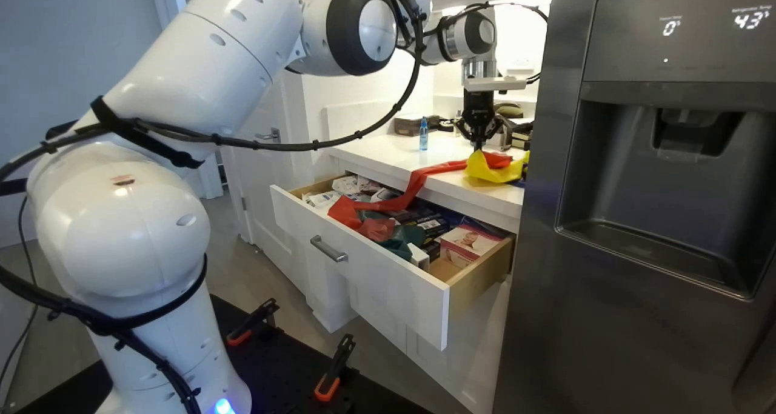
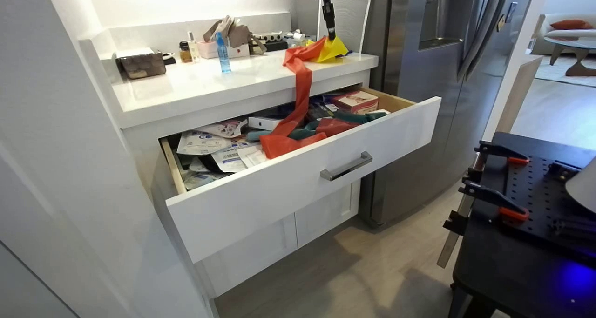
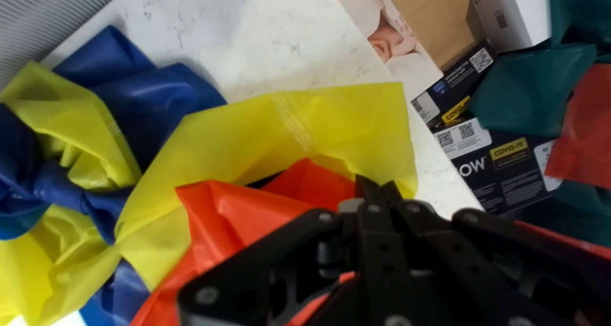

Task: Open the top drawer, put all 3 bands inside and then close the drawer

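The top drawer (image 1: 388,285) is pulled open, its silver bar handle (image 2: 346,167) facing the room. My gripper (image 3: 377,184) is shut over the counter, with the yellow band pinched at its fingertips. The yellow band (image 1: 488,169) rises in a peak to the tips in both exterior views; the rest lies bunched on the counter. A red-orange band (image 2: 303,83) runs from the counter beside the yellow one, over the edge and into the drawer. A blue band (image 3: 157,89) lies tangled with the yellow one. A dark red strip (image 2: 334,126) and green strips (image 2: 356,118) lie inside the drawer.
The drawer also holds boxes (image 1: 470,244) and packets (image 2: 202,142). On the white counter (image 2: 186,92) stand a blue spray bottle (image 2: 223,52), a dark box (image 2: 141,64) and bags at the back. The fridge (image 1: 630,317) stands close beside the drawer and counter end.
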You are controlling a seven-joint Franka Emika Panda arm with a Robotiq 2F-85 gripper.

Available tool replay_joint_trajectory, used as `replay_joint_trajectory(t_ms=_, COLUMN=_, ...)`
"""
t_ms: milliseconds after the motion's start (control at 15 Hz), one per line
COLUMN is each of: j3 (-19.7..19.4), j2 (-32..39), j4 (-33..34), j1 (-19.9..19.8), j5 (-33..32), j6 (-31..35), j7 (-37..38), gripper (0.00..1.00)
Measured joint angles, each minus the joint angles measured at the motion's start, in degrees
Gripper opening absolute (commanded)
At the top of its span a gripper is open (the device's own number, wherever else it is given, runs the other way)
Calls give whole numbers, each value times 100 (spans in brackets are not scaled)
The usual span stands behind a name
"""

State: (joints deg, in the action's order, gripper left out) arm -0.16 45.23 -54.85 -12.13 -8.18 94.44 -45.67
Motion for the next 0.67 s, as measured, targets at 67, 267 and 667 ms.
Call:
replay_joint_trajectory(t_ms=67, j3=17, j2=-163, j4=-255, j1=-10, j5=0, j6=0, j7=-58, gripper=0)
replay_joint_trajectory(t_ms=267, j3=99, j2=-642, j4=-1010, j1=-15, j5=0, j6=34, j7=-265, gripper=0)
replay_joint_trajectory(t_ms=667, j3=292, j2=-1642, j4=-2558, j1=168, j5=1, j6=308, j7=-722, gripper=0)
